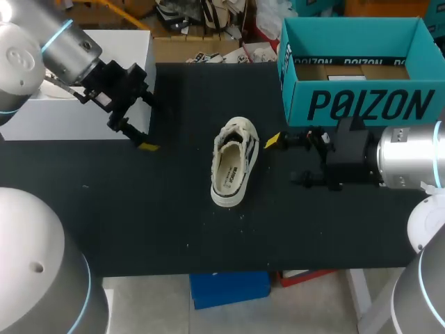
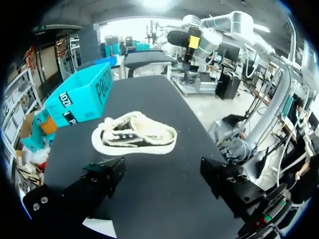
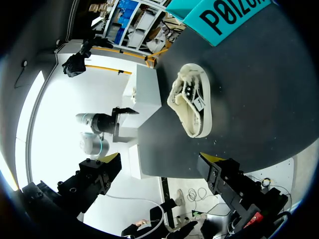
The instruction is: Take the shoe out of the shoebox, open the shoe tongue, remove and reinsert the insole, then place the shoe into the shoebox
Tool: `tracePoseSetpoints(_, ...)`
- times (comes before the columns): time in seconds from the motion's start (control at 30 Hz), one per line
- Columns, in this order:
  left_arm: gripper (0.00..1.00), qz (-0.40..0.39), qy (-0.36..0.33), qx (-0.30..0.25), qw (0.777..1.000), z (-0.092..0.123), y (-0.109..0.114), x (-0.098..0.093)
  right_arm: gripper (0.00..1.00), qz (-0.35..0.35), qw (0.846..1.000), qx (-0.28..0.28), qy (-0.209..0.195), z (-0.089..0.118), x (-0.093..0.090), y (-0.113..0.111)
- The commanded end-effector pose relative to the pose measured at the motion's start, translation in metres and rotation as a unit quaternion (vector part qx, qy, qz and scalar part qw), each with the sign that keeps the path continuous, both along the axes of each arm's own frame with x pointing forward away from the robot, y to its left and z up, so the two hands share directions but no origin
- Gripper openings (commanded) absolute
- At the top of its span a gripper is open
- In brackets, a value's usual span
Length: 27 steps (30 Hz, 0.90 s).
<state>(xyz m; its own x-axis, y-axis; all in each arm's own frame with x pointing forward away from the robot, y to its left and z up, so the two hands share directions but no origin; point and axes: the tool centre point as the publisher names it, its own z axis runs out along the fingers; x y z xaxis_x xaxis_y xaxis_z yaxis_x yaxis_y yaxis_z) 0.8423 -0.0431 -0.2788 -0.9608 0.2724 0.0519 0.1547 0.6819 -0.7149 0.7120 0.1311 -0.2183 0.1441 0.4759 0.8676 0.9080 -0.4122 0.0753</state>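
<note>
1. Head view: the teal shoebox (image 1: 361, 104) stands open on the black table (image 1: 174, 223), beyond the shoe (image 1: 234, 161) and off to its right. Inside the shoebox, a brown cardboard floor and a white slip show.
2. The shoe rests sole down on the table, outside the shoebox, with its opening facing up and the insole (image 1: 229, 174) lying inside it.
3. The left gripper (image 1: 148, 122) hangs well to the left of the shoe, its fingers spread wide and holding nothing. A white box (image 1: 90, 83) sits behind it, further from the shoe.
4. The right gripper (image 1: 284, 160) is just to the right of the shoe, apart from it. Its fingers are spread and it is empty.
5. Left wrist view: the left gripper (image 2: 162, 177) gapes wide with only bare table between its fingers. The shoe (image 2: 134, 137) lies ahead of it, and nothing stands between them.
6. The shoebox (image 2: 82, 97) stands beyond the shoe to one side. The right arm (image 2: 199, 37) hangs farther beyond the shoe.
7. Right wrist view: the right gripper (image 3: 159, 167) is wide open and empty. The shoe (image 3: 192, 104) lies ahead, with a clear path to it.
8. The shoebox (image 3: 224, 15) is past the shoe. The white box (image 3: 144, 114) and the left arm (image 3: 104, 124) lie on the shoe's far side.
</note>
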Motion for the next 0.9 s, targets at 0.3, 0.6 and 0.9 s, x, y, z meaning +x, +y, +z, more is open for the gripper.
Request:
tracePoseSetpoints(0.3, 1.0, -0.008, -0.007, 0.01, 1.0, -0.006, 0.013, -0.018, 1.0, 0.0, 1.0, 0.0, 0.0, 0.0, 0.0, 0.001)
tracePoseSetpoints(0.6, 1.0, -0.008, -0.007, 0.01, 1.0, -0.006, 0.013, -0.018, 1.0, 0.062, 0.982, -0.166, 0.071, 0.003, 0.022, -0.012)
tracePoseSetpoints(0.9, 1.0, -0.008, -0.007, 0.01, 1.0, -0.006, 0.013, -0.018, 1.0, 0.124, 0.892, -0.42, 0.114, -0.003, 0.058, -0.002)
